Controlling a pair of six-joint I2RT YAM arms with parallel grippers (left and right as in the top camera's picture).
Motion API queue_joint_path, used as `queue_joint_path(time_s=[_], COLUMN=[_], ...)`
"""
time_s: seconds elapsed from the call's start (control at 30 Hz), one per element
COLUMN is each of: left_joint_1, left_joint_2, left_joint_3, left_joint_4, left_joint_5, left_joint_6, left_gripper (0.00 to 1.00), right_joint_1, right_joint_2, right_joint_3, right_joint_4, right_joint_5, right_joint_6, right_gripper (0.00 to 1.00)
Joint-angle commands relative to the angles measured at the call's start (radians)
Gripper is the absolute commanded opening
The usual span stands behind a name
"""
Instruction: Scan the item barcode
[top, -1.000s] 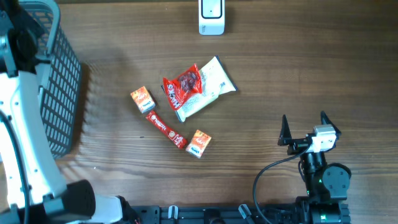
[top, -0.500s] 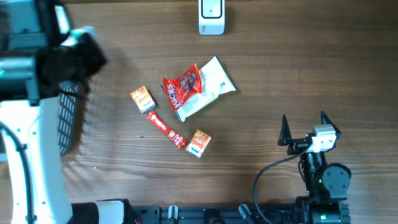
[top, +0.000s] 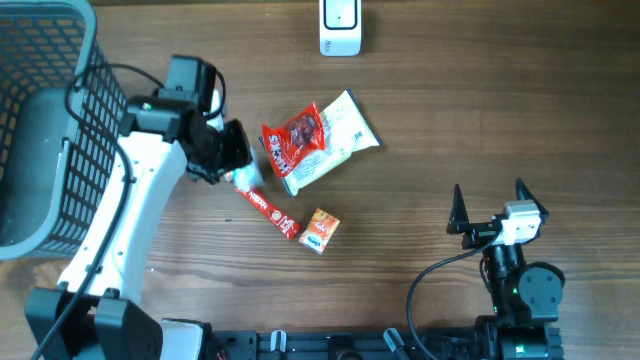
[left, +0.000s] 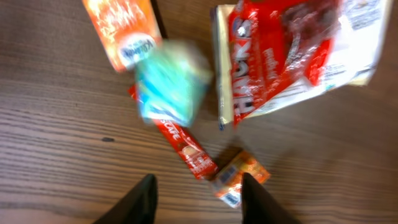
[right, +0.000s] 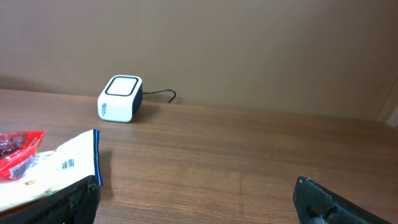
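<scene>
Packet in teal (left: 171, 87) is showing as a blur in mid-air above the bench (top: 500, 100), just beyond my left pincer (left: 202, 202), whose fingers are standing apart with nothing between them. Its print is too smeared to read. It is overlapping the orange box (left: 121, 28), cut off at the wrist view's top edge, and covering the upper end of the red stick (left: 189, 152), lettered something like "CAFE". The white scanner (top: 340, 28) is sitting well apart. My right pincer (top: 490, 205) is gaping wide, empty.
</scene>
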Motion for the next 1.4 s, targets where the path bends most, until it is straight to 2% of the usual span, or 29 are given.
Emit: queue_joint_path(time_s=[0.0,0.03,0.07,0.27,0.37,0.43,0.57,0.67,0.7,0.77,0.87,0.9,1.03,1.2,1.37], left_joint_1=[-0.004,-0.004,-0.003,-0.003,-0.003,-0.003,-0.003,-0.003,-0.003,-0.003,-0.003,-0.003,-0.003,-0.003,-0.003], left_joint_2=[-0.003,-0.004,-0.004,-0.01,-0.026,-0.038,-0.056,-0.046,-0.039,-0.022,-0.002,0.003,0.008,0.008,0.009], left_joint_3=[-0.039,-0.039,-0.039,0.04,0.138,0.183,0.204,0.191,0.183,0.164,0.15,0.147,0.145,0.145,0.145], left_joint_4=[0.041,0.05,0.058,0.046,0.014,0.01,0.006,-0.032,-0.043,-0.067,-0.103,-0.113,-0.14,-0.187,-0.205], left_joint_5=[0.013,0.013,0.013,0.012,0.0,-0.02,-0.077,-0.195,-0.246,-0.341,-0.41,-0.429,-0.517,-0.642,-0.758], left_joint_6=[-0.003,-0.003,-0.003,0.012,0.011,0.011,0.011,0.011,0.011,0.011,0.011,0.011,0.011,0.007,-0.057], left_gripper=[0.56,0.67,0.73,0.76,0.82,1.0,1.0,0.99,0.9,0.78,0.64,0.62,0.6,0.61,0.64], right_joint_1=[-0.006,-0.006,-0.006,-0.006,-0.006,-0.006,-0.006,-0.006,-0.006,-0.006,-0.006,-0.006,-0.006,-0.006,-0.006], right_joint_2=[-0.002,-0.002,-0.002,-0.002,-0.002,-0.002,-0.002,-0.002,-0.002,-0.002,-0.002,-0.002,-0.002,-0.002,-0.002], right_joint_3=[-0.001,-0.001,-0.001,-0.001,-0.001,-0.001,-0.001,-0.001,-0.001,-0.001,-0.001,-0.001,-0.001,-0.001,-0.001], right_joint_4=[0.002,0.002,0.002,0.002,0.002,0.002,0.002,0.002,0.002,0.002,0.002,0.002,0.002,0.002,0.002], right_joint_5=[0.01,0.01,0.01,0.01,0.01,0.01,0.01,0.01,0.01,0.01,0.01,0.01,0.01,0.01,0.01], right_joint_6=[0.016,0.016,0.016,0.015,0.015,0.015,0.016,0.016,0.016,0.016,0.016,0.016,0.016,0.015,0.016], right_gripper=[1.0,1.0,1.0,1.0,1.0,1.0,1.0,1.0,1.0,1.0,1.0,1.0,1.0,1.0,1.0])
